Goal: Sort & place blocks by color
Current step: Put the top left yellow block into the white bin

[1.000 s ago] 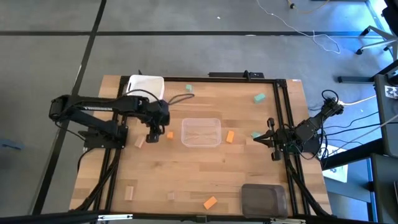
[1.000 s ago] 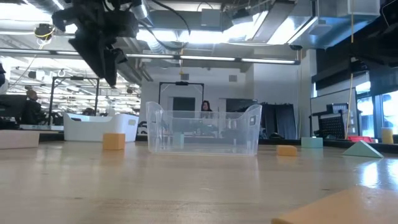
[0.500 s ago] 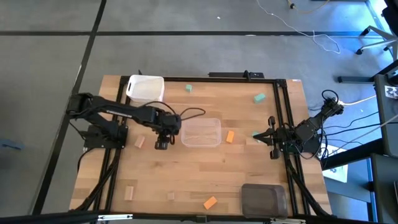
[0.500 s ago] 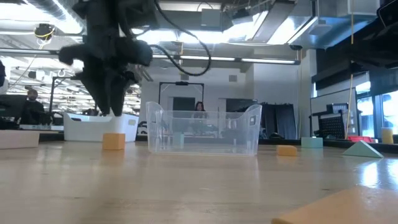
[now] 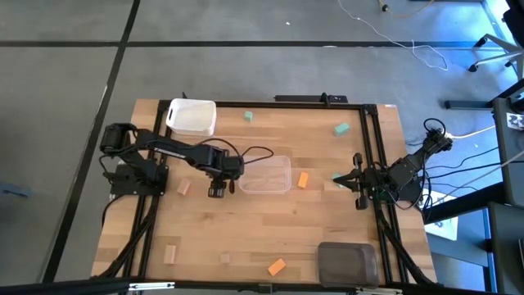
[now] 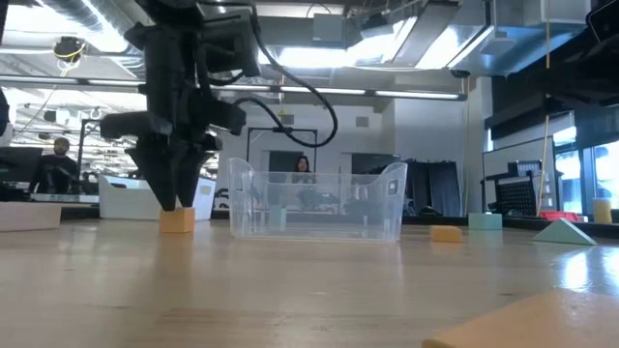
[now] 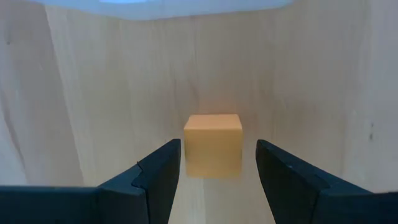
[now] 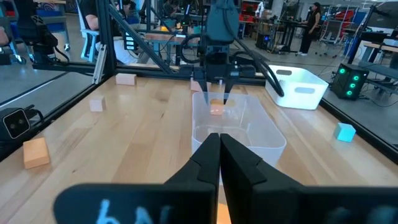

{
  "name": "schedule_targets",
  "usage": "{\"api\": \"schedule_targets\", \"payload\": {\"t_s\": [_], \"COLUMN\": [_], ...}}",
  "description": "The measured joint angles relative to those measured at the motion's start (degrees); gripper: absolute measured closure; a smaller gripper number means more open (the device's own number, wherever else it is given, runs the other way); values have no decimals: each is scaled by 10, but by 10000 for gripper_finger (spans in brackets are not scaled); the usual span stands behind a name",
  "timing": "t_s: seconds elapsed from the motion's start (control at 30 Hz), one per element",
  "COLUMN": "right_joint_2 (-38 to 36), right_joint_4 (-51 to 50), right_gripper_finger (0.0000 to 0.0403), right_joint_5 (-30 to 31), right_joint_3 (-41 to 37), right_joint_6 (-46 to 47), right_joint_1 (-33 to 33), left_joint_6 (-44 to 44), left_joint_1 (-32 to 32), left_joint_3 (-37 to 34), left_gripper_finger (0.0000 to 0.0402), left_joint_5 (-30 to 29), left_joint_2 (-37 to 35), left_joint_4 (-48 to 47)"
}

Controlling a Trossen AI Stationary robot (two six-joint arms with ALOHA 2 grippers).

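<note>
An orange block [image 7: 212, 144] lies flat on the wooden table just left of the clear tub [image 5: 264, 174]; in the low view the orange block [image 6: 177, 220] shows the same way. My left gripper [image 7: 217, 147] points down over it, open, one finger on each side of the block and touching nothing; its tips [image 6: 179, 201] hang just above the block's top. My right gripper [image 8: 219, 142] is shut and level at the table's right edge [image 5: 344, 182]. Other orange [image 5: 303, 179], teal [image 5: 342, 129] and tan [image 5: 183, 188] blocks lie scattered on the table.
A white tub [image 5: 191, 117] stands at the far left and a dark grey tub [image 5: 348, 262] at the near right. More blocks lie near the front edge [image 5: 277, 266] [image 5: 170, 254] and at the back [image 5: 248, 116]. People show in the room beyond the table.
My left gripper has come down and gone toward the clear tub, tipping to point more steeply downward. It now hangs just over the orange block, fingers still open. The block has not moved.
</note>
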Motion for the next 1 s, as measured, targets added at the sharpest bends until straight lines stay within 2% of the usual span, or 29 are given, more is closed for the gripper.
{"api": "schedule_targets", "payload": {"t_s": [0.37, 0.47, 0.63, 0.8, 1.0], "right_joint_2": [0, 0, 0, 0, 0], "right_joint_4": [0, 0, 0, 0, 0], "right_gripper_finger": [389, 389, 389, 389, 389], "right_joint_5": [0, 0, 0, 0, 0], "right_joint_3": [0, 0, 0, 0, 0], "right_joint_6": [0, 0, 0, 0, 0], "right_joint_1": [0, 0, 0, 0, 0], "left_joint_6": [-4, -6, -42, -67, -120], "left_joint_1": [-2, -2, 0, 9, 30], "left_joint_3": [3, 3, 2, 2, 18], "left_gripper_finger": [200, 212, 278, 278, 278], "left_joint_5": [3, 4, 10, 35, 38], "left_joint_2": [64, 70, 70, 67, 22], "left_joint_4": [9, 8, 5, 6, -22]}}
